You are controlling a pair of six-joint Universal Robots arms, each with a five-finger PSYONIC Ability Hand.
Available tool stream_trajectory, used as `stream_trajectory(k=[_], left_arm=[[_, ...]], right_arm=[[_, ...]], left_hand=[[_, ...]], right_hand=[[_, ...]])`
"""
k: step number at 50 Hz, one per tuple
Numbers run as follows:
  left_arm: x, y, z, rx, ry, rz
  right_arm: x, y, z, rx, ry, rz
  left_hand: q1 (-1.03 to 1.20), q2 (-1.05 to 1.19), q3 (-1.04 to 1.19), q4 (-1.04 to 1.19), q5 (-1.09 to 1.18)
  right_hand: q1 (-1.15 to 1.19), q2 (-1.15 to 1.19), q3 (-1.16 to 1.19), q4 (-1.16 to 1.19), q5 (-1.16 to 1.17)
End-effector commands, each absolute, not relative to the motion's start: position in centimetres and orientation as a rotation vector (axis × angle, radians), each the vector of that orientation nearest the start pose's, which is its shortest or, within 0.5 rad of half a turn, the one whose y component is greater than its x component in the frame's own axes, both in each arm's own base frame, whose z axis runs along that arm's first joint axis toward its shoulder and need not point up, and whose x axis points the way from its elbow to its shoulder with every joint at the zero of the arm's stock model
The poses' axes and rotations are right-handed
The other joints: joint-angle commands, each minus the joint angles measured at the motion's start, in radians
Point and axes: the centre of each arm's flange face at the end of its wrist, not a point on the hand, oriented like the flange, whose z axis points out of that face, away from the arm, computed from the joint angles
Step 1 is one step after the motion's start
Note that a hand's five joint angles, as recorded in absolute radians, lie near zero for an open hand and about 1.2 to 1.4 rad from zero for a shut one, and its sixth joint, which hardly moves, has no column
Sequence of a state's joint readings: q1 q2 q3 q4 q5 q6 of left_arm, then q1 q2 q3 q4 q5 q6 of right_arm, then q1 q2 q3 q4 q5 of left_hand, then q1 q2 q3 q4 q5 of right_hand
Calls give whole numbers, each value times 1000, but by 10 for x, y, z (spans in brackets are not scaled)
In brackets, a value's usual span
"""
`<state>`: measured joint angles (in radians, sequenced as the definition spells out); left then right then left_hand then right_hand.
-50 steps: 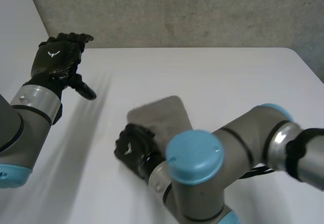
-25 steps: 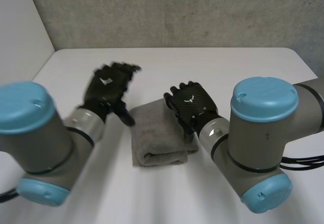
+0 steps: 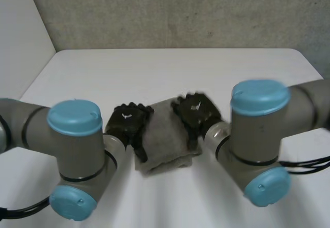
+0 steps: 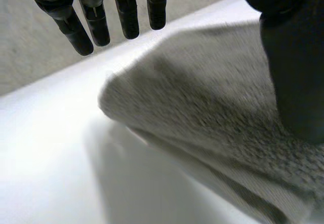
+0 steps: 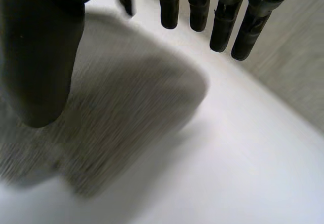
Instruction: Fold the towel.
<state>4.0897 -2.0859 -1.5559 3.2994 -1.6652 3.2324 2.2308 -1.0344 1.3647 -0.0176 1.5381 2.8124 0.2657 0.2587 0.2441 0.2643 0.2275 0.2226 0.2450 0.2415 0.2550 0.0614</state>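
Note:
The grey towel (image 3: 166, 141) lies folded into a small thick rectangle in the middle of the white table (image 3: 170, 68). My left hand (image 3: 127, 127) is at the towel's left edge, its fingers straight and its thumb reaching down beside the cloth. In the left wrist view the towel (image 4: 202, 112) lies under the palm, below the straight fingers (image 4: 126, 16). My right hand (image 3: 196, 113) is over the towel's far right part, open. In the right wrist view its fingers (image 5: 223, 26) hang straight above the towel (image 5: 126, 107), with the thumb over the cloth.
Both arms with their light-blue caps (image 3: 75, 117) crowd the near half of the table on either side of the towel. A grey wall (image 3: 180, 11) stands behind the table's far edge.
My left arm swung in from the far left to the towel's left edge. My right hand left the towel's near left side, opened, and now sits over its right part.

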Motion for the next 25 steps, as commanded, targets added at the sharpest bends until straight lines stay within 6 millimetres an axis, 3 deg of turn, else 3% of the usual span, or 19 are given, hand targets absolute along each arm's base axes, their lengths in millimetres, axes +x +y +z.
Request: stream_trajectory(k=[1,2,3,5,8,10,15,25], left_arm=[[-297,-230,229,729,2470,-2178],[-290,-232,251,677,2416,-2252],[-290,-232,251,677,2416,-2252],[-270,-234,286,585,2330,-2327],[-257,-236,299,533,2300,-2338],[-236,-239,321,444,2234,-2368],[-218,-243,335,362,2177,-2390],[-217,-241,334,371,2202,-2363]], right_arm=[[312,-235,277,-886,1975,-2020],[301,-235,299,-793,1966,-2095],[301,-235,299,-792,1966,-2096],[284,-228,333,-660,1943,-2223],[276,-226,344,-624,1947,-2257],[264,-224,352,-601,1984,-2267],[251,-230,351,-585,2053,-2257],[250,-232,342,-604,2108,-2216]], left_hand=[[-79,-72,-57,-77,-215],[-79,-72,-57,-77,-215],[-79,-72,-57,-77,-215],[-79,-72,-57,-77,-215],[-79,-72,-57,-77,-215],[-79,-72,-57,-77,-215],[-79,-72,-57,-77,-215],[-79,-72,-57,-77,-215]], right_hand=[[-48,-71,-67,-80,-61],[-48,-71,-67,-80,-61],[-48,-71,-67,-80,-61],[-48,-71,-67,-80,-61],[-48,-71,-67,-80,-61],[-48,-71,-67,-80,-61],[-48,-71,-67,-80,-61],[-48,-71,-67,-80,-61]])
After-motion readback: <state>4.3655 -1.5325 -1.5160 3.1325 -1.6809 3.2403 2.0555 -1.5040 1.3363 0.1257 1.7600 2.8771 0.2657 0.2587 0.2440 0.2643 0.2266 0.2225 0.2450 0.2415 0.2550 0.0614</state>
